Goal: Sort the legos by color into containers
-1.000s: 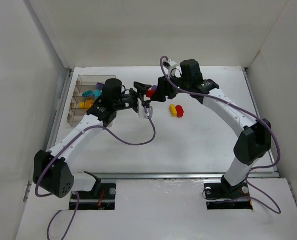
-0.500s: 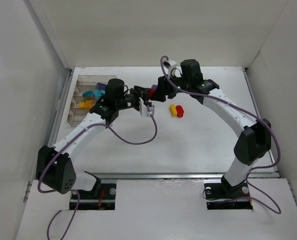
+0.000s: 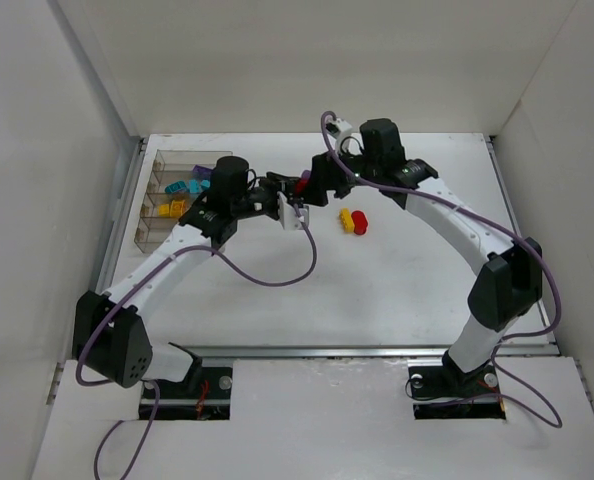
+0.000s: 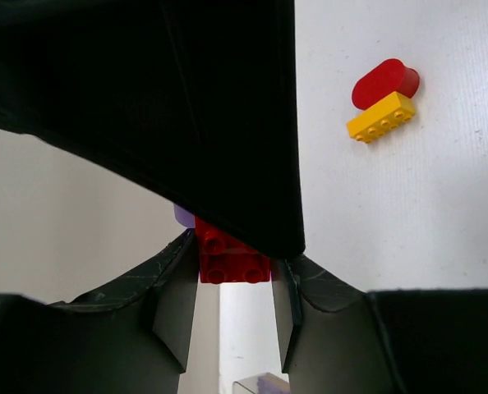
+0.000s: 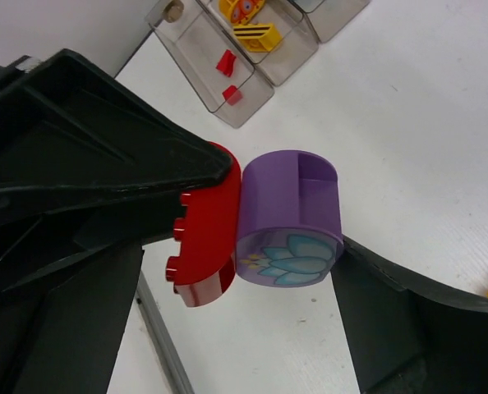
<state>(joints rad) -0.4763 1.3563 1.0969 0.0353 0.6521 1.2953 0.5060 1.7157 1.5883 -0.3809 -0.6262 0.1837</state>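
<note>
Together: left gripper (image 4: pixel 234 271), right gripper (image 5: pixel 244 250) (cluster (image 5: pixel 289 213))

Red brick (image 4: pixel 232 261): plain red, studs the same colour. Purple round piece (image 5: pixel 289 217): violet sides, flat face printed with a pale blue lotus on a lilac ground. Table (image 3: pixel 407 290): white. Yellow brick (image 4: pixel 381 116): plain. Red rounded piece (image 4: pixel 384 82): plain. Tray (image 5: pixel 196 39): clear, smoky grey. Contents: red bits (image 5: pixel 226 63), a yellow black-striped piece (image 5: pixel 256 35) and cyan bricks (image 3: pixel 182 187).
</note>
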